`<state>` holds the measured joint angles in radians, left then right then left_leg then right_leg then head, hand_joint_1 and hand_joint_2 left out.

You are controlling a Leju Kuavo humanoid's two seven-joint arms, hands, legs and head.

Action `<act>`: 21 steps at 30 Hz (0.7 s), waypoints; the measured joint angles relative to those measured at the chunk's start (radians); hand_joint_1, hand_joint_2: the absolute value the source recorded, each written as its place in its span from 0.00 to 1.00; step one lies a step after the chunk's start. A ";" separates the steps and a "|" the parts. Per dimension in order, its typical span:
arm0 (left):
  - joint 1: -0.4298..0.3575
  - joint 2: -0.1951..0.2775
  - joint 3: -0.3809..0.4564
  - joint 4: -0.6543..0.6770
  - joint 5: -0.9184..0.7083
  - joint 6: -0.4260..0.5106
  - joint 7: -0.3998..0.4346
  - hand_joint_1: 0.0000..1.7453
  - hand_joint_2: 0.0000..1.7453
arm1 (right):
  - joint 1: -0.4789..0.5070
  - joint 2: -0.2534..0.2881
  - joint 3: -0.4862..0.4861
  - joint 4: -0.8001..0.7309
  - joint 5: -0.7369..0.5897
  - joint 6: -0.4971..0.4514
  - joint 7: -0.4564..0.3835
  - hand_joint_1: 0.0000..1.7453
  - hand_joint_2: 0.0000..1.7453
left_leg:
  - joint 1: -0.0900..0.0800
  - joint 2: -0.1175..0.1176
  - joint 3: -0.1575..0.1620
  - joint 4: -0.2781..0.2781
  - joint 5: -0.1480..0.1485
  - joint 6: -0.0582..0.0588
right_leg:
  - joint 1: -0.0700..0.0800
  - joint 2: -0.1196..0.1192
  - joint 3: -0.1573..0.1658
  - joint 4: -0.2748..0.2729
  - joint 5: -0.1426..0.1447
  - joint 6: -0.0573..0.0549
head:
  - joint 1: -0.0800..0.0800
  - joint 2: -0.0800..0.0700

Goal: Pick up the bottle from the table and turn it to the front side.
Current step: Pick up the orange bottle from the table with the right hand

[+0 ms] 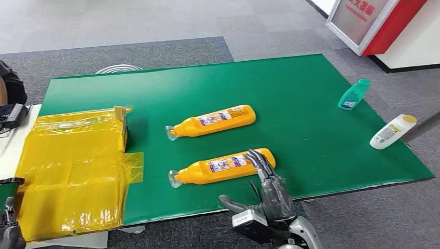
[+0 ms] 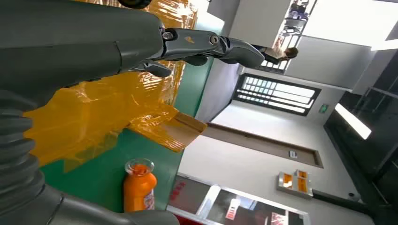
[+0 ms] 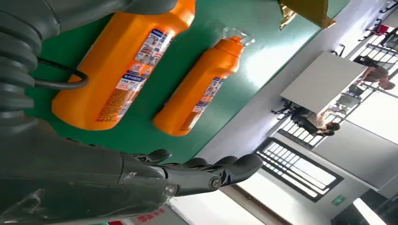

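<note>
Two orange bottles lie on their sides on the green table (image 1: pixel 311 104), clear caps pointing left and labels facing up. The near bottle (image 1: pixel 223 167) (image 3: pixel 124 65) is by the front edge. The far bottle (image 1: pixel 215 121) (image 3: pixel 202 89) lies parallel behind it. My right hand (image 1: pixel 267 181) reaches in from below with its fingers (image 3: pixel 211 171) stretched out and apart, holding nothing, its tips over the near bottle's base end. My left hand (image 1: pixel 8 223) (image 2: pixel 211 47) stays low at the table's left end with straight fingers, holding nothing. One bottle's capped end (image 2: pixel 139 190) appears in the left wrist view.
A yellow plastic-wrapped box (image 1: pixel 72 171) (image 2: pixel 108 103) covers the table's left end. A teal bottle (image 1: pixel 354 95) and a white bottle with a yellow cap (image 1: pixel 393 131) stand near the right edge. A red and white stand (image 1: pixel 373 23) is on the floor beyond. A person (image 1: pixel 10 85) sits at the far left.
</note>
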<state>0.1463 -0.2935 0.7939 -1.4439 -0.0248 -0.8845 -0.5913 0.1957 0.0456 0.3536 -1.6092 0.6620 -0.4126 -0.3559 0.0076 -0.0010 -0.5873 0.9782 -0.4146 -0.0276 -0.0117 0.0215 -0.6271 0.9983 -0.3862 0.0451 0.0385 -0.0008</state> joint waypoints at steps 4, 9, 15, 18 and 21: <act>0.000 0.003 -0.021 0.001 0.008 0.014 0.000 0.00 1.00 | -0.007 -0.007 0.000 -0.008 0.043 0.000 0.035 0.00 1.00 | 0.000 0.000 0.000 0.000 0.000 0.000 | 0.000 0.000 0.000 0.000 0.000 0.000 | 0.000 0.000; 0.000 0.010 -0.056 0.008 0.017 0.032 -0.004 0.00 1.00 | -0.028 -0.021 -0.002 -0.016 0.097 0.025 0.087 0.00 1.00 | 0.000 0.000 0.000 0.000 0.000 0.000 | 0.000 0.000 0.000 0.000 0.000 0.000 | 0.000 0.000; -0.006 0.032 -0.112 0.033 0.029 0.061 -0.019 0.00 1.00 | -0.083 -0.054 -0.010 -0.013 0.200 0.139 0.192 0.00 1.00 | 0.000 0.000 0.000 0.000 0.000 0.000 | 0.000 0.000 0.000 0.000 0.001 0.000 | 0.000 0.000; -0.013 0.048 -0.144 0.052 0.038 0.075 -0.024 0.00 1.00 | -0.126 -0.073 -0.011 0.001 0.245 0.196 0.235 0.00 1.00 | 0.000 0.000 0.000 0.000 0.001 0.000 | 0.000 0.000 0.000 0.000 0.001 0.001 | 0.000 0.000; -0.025 0.067 -0.175 0.078 0.048 0.089 -0.030 0.00 1.00 | -0.178 -0.087 -0.010 0.033 0.270 0.238 0.267 0.00 1.00 | 0.000 0.000 0.000 0.000 0.002 0.001 | 0.000 0.000 0.000 0.000 0.002 0.001 | 0.000 0.000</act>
<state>0.1214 -0.2262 0.6188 -1.3661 0.0227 -0.7959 -0.6210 0.0176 -0.0415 0.3433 -1.5761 0.9320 -0.1747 -0.0893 0.0075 -0.0010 -0.5875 0.9783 -0.4127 -0.0269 -0.0119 0.0215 -0.6271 0.9983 -0.3842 0.0457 0.0382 -0.0009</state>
